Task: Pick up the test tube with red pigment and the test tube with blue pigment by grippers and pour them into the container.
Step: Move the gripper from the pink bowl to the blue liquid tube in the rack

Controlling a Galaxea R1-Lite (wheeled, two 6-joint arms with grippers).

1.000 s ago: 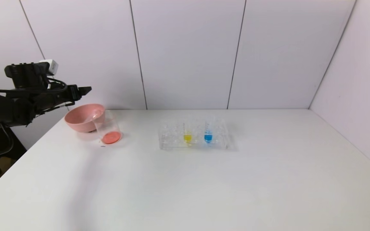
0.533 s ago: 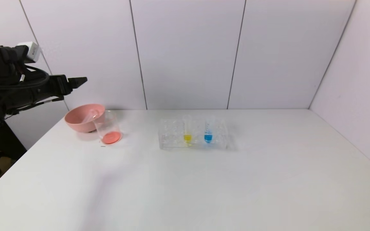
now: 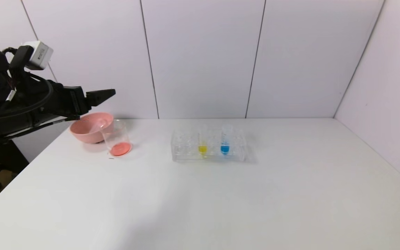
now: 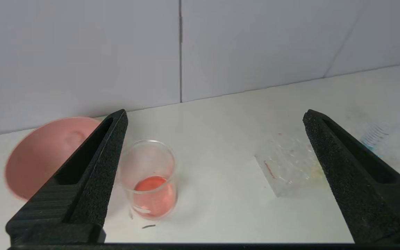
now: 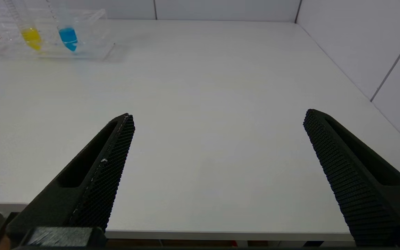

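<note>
The beaker [image 3: 117, 141] at the table's far left, just right of the pink bowl [image 3: 89, 127] with a clear tube lying in it, holds red liquid, the rack [image 3: 208, 146] at centre holds the yellow tube [image 3: 202, 142] and blue tube [image 3: 224, 141] upright, the left gripper [image 4: 214, 116] hovers spread and empty above the bowl, and the right gripper [image 5: 219, 118] is likewise spread and empty.

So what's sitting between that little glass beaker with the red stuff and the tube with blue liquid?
Between the beaker and the blue tube lies bare table, then the clear rack's empty end and the yellow tube; the head view shows it.
</note>
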